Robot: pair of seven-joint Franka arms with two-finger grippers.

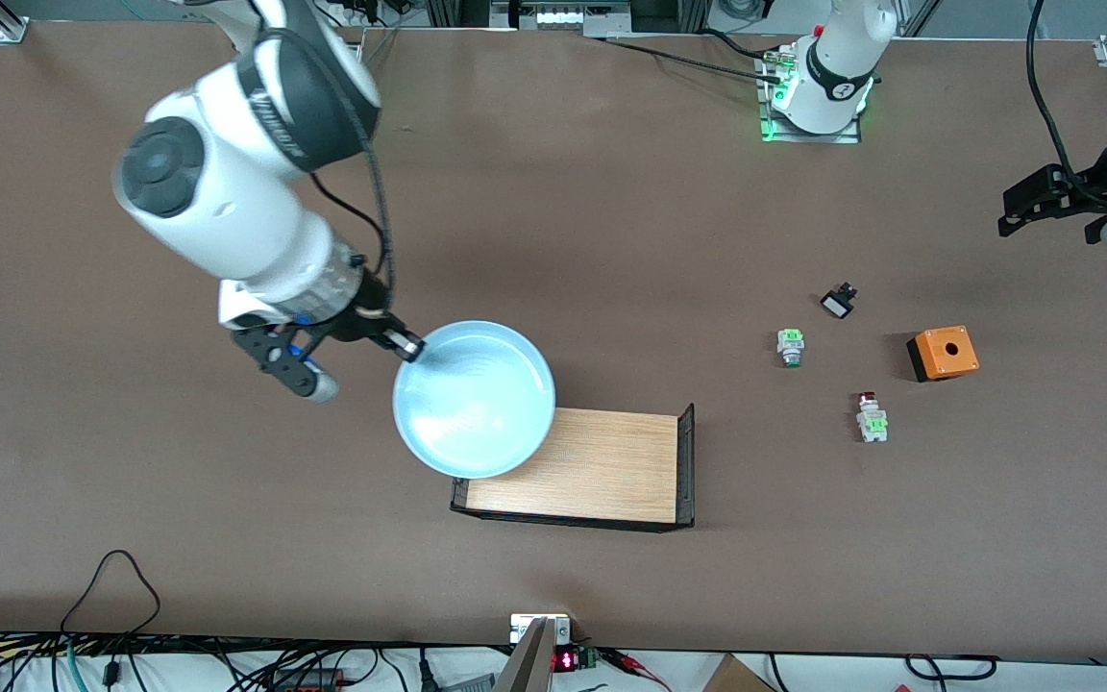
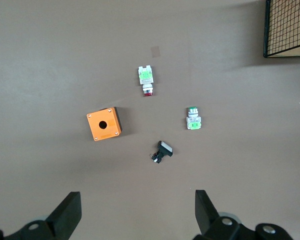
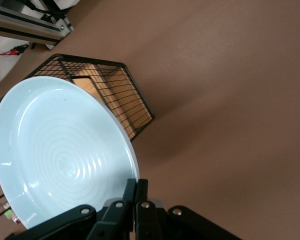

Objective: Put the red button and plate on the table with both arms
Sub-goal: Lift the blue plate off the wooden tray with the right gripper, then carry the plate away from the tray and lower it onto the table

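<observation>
My right gripper (image 1: 405, 344) is shut on the rim of the pale blue plate (image 1: 474, 399), which hangs in the air over the wooden tray's end toward the right arm. In the right wrist view the right gripper (image 3: 141, 189) pinches the plate (image 3: 60, 150) at its edge. The red button (image 1: 869, 415) lies on the brown table (image 1: 611, 240) toward the left arm's end. My left gripper (image 1: 1029, 202) hovers open and holds nothing, high over that end of the table. Its wrist view shows the fingers (image 2: 70, 212) spread wide, with the red button (image 2: 146, 80) on the table below.
A light-wood tray (image 1: 602, 466) with black mesh ends sits mid-table. Beside the red button lie a green-capped switch (image 1: 790, 346), a small black-and-white switch (image 1: 839, 302) and an orange box (image 1: 943, 353) with a hole in its top. Cables run along the table's near edge.
</observation>
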